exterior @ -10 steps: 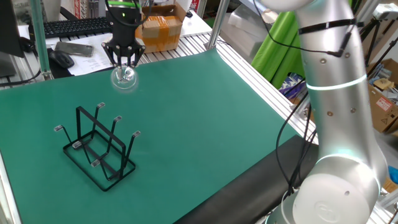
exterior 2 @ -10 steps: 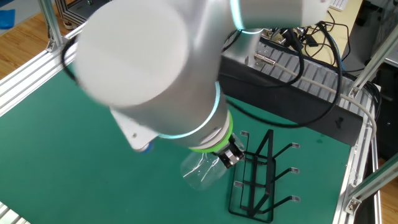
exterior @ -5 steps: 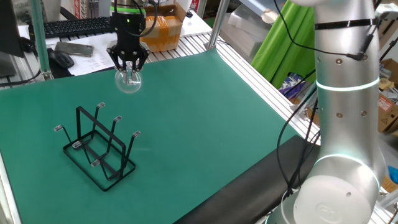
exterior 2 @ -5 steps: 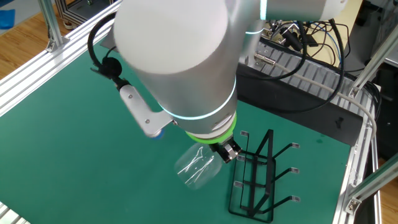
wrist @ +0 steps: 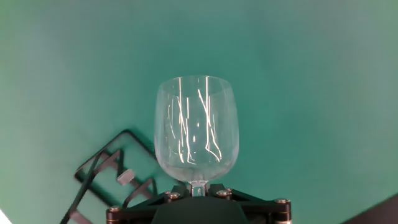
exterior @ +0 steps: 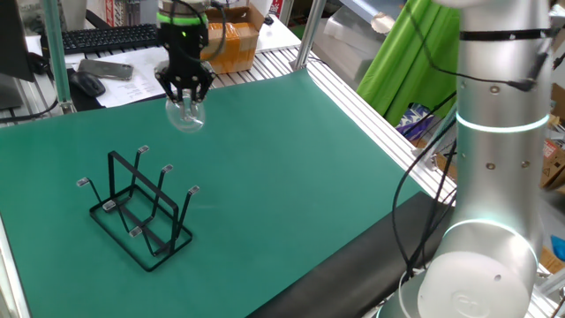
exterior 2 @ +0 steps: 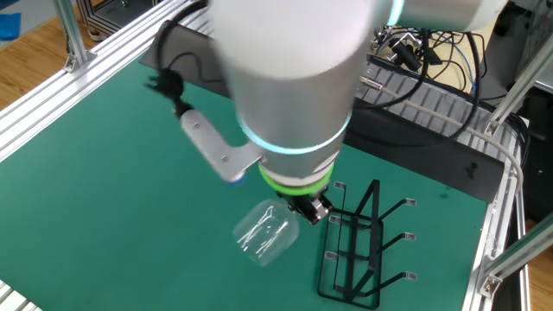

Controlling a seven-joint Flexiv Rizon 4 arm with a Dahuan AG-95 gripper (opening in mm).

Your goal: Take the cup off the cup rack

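Green-matted bench [exterior: 291, 177] with aluminium rail edges. Behind it: black keyboard [exterior: 106, 37], mouse [exterior: 87, 83], cardboard box [exterior: 231, 40] (taped). Tangled cables [exterior 2: 432, 52] at the far side in the other fixed view.

Even, bright overhead light fills all three views, with only faint, soft shadows on the green mat [exterior: 291, 177]. Thin white streaks of glare run down the cup [wrist: 196, 137] in the hand view. The near arm [exterior 2: 294, 78] is blurred and out of focus in the other fixed view. The hand view lightens toward its left corners.
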